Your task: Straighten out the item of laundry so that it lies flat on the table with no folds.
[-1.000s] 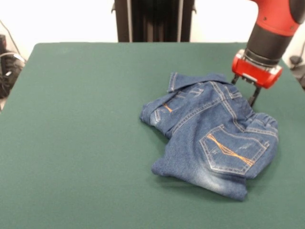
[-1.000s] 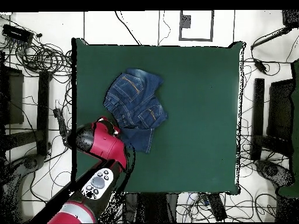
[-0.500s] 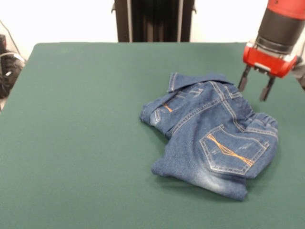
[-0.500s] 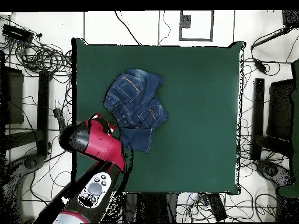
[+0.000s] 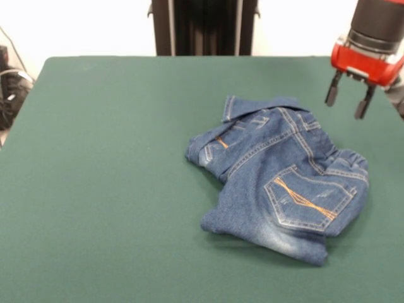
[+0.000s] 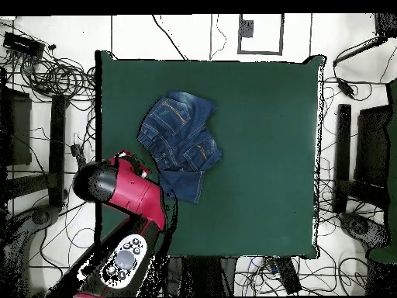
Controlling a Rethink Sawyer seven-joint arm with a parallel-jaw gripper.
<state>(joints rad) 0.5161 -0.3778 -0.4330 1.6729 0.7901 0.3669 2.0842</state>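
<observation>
My red hand (image 5: 346, 102) hangs spread and empty, above the big dark green felt worktop (image 5: 113, 158). The small crumpled blue denim jeans (image 5: 284, 177) sit just below it, still folded over. I figure the next move is dropping down to pinch the nearest edge and pull it out flat.

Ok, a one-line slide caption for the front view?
Crumpled jeans lie folded on the green table; the open gripper hangs above, holding nothing.

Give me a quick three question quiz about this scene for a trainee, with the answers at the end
1. True or false: the jeans lie flat with no folds.
2. What is the gripper holding? A) the jeans B) nothing C) a cloth
3. In the front view, what colour is the stitching on the back pocket?

Key:
1. False. They sit crumpled and folded over on the table.
2. B. The gripper hangs open above the table, clear of the denim.
3. Orange.
</observation>
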